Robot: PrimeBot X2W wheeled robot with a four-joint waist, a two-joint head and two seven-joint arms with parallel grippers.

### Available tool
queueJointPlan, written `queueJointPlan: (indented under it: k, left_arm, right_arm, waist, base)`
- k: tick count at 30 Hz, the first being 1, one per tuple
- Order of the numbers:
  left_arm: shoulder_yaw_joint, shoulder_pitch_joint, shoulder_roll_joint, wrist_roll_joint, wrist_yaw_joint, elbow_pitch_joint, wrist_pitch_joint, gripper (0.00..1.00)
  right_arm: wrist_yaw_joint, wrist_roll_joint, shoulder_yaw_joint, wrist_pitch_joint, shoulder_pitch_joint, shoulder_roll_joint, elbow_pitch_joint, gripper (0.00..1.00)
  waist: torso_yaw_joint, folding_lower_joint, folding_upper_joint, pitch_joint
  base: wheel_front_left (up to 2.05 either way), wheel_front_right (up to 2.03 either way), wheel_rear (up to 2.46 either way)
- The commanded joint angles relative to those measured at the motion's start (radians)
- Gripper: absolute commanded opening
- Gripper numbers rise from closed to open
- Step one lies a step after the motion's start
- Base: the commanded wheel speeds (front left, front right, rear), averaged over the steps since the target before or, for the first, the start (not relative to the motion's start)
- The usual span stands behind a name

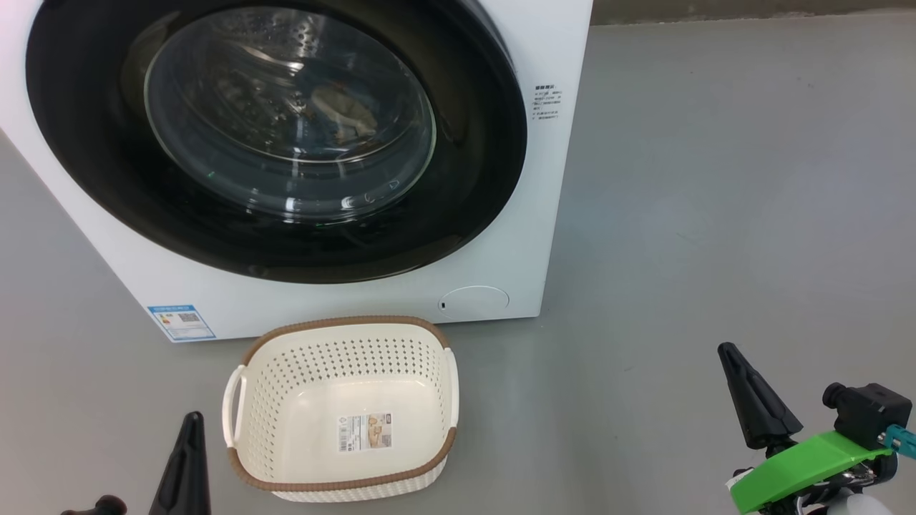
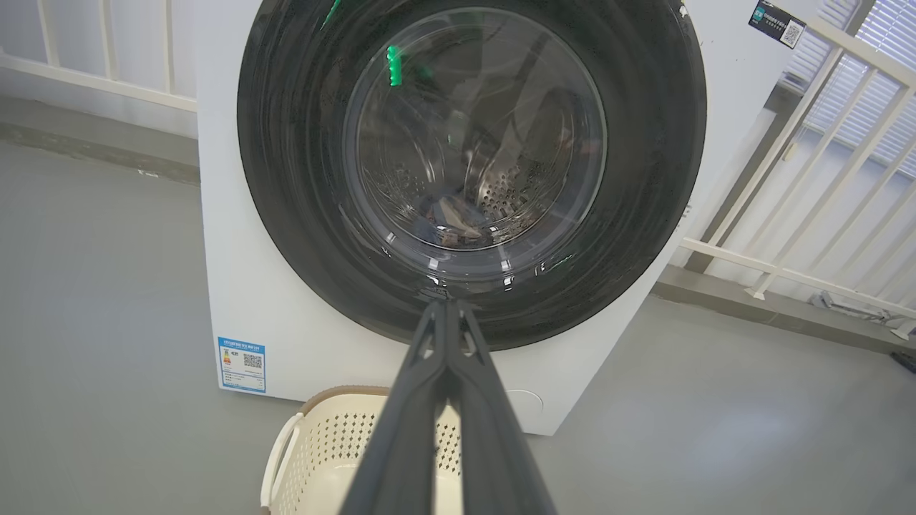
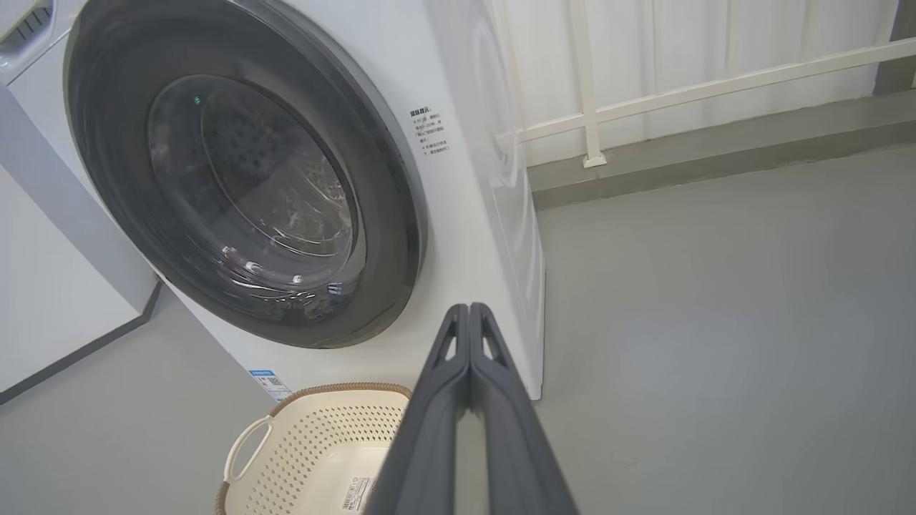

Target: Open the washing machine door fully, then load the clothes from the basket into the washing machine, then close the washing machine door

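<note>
The white washing machine (image 1: 547, 214) stands on the grey floor with its glossy black round door (image 1: 93, 164) closed flat against the front. Through the glass bowl, clothes (image 1: 343, 114) lie in the steel drum, also visible as clothes (image 2: 447, 222) in the left wrist view. The cream basket (image 1: 322, 365) sits just before the machine, holding just its bottom label. My left gripper (image 1: 192, 418) is shut at the basket's left side. My right gripper (image 1: 730, 350) is shut well to the right of the basket. Both pairs of fingers press together in the wrist views (image 2: 447, 307) (image 3: 469, 311).
A blue sticker (image 1: 181, 322) marks the machine's lower left corner. White railings (image 2: 809, 179) stand behind and beside the machine. Grey floor (image 1: 715, 179) stretches open to the right of the washer.
</note>
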Motion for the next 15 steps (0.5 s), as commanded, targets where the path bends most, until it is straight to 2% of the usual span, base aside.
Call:
queueJointPlan:
  k: [1,15]
  left_arm:
    - [0.008,-0.027,0.014,-0.029,0.002,-0.016,0.007,0.00]
    - [0.014,-0.048,0.017,-0.168,0.001,0.008,0.039,0.00]
  right_arm:
    - [0.000,0.032,-0.014,0.005,-0.025,-0.008,-0.022,0.00]
    - [-0.001,0.148,-0.038,0.041,-0.024,0.016,-0.018,0.00]
  waist:
    - [0.001,0.0000,0.0000,0.000]
    - [0.008,-0.0001,0.0000,-0.004]
  base:
    - [0.00,0.00,0.00]
    - [0.00,0.00,0.00]
